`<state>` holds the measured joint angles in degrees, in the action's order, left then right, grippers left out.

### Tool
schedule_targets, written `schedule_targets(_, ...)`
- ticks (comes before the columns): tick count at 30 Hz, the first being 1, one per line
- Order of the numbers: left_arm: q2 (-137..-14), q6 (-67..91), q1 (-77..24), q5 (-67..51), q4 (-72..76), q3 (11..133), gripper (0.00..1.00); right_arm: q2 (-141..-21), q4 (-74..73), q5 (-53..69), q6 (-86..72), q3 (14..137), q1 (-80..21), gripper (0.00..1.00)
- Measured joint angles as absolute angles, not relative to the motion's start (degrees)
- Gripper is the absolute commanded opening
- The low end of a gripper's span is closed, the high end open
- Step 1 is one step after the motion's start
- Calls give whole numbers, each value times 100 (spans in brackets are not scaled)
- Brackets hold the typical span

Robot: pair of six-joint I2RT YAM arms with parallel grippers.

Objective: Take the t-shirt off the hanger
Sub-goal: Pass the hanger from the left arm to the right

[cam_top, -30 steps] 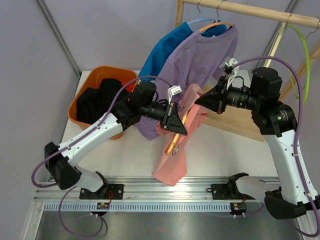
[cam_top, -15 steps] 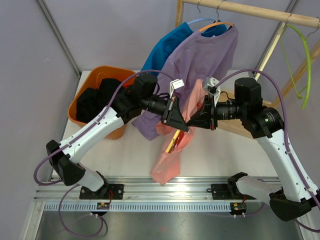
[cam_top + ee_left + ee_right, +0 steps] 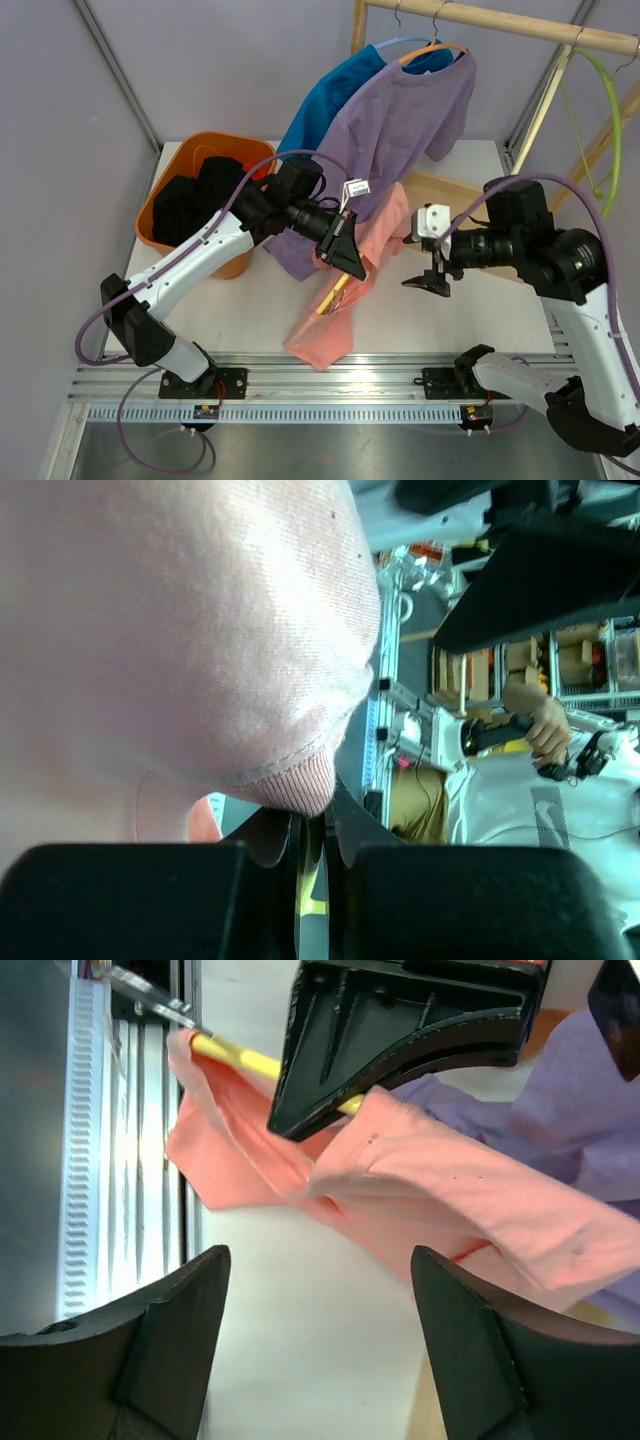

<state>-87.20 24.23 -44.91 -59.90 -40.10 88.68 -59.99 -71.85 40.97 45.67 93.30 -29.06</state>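
Observation:
The pink t-shirt (image 3: 378, 232) hangs draped over a yellow hanger (image 3: 333, 293) above the table's middle, its lower part (image 3: 322, 338) sagging toward the front rail. My left gripper (image 3: 350, 262) is shut on the hanger where the collar bunches. In the left wrist view the pink t-shirt (image 3: 170, 630) fills the left half of the frame, and a strip of yellow hanger (image 3: 312, 905) shows between the shut jaws. My right gripper (image 3: 428, 280) stands open to the right of the shirt, apart from it. The right wrist view shows the t-shirt (image 3: 480, 1200), the hanger (image 3: 235, 1057) and nothing between my open right gripper (image 3: 318, 1260).
An orange basket (image 3: 168, 172) of black clothes stands at the left. A purple shirt (image 3: 400, 120) and a blue shirt (image 3: 330, 95) hang from the wooden rail (image 3: 500, 20) behind. A green hanger (image 3: 610, 110) hangs at the right. The rack's wooden base (image 3: 470, 245) lies under my right arm.
My right gripper has let go of the pink t-shirt, opened, and drawn away from it. The shirt now sags lower from the hanger in my left gripper.

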Motion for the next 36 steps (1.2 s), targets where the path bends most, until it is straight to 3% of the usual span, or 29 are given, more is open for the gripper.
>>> schedule_targets(3, -8746, 1986, -4493, -6012, -4412, 8868, 0, -5808, -7487, 4117, 5502, 9332, -2912, 91)
schedule_targets(4, -8777, 1863, -4501, -6018, -4532, 8875, 0, -5774, -7548, 4123, 5763, 9334, -2915, 99)
schedule_targets(19, -9539, 1096, -4936, -6073, -5531, 9609, 0, -6606, -7710, 4134, 7905, 9131, -2947, 94)
schedule_targets(29, -9588, 1304, -4984, -6281, -5441, 9644, 0, -6608, -7561, 3830, 8143, 8571, -3660, 73)
schedule_targets(36, -9623, 1372, -5000, -6326, -5433, 9644, 0, -6604, -7207, 3590, 8141, 8499, -3717, 39)
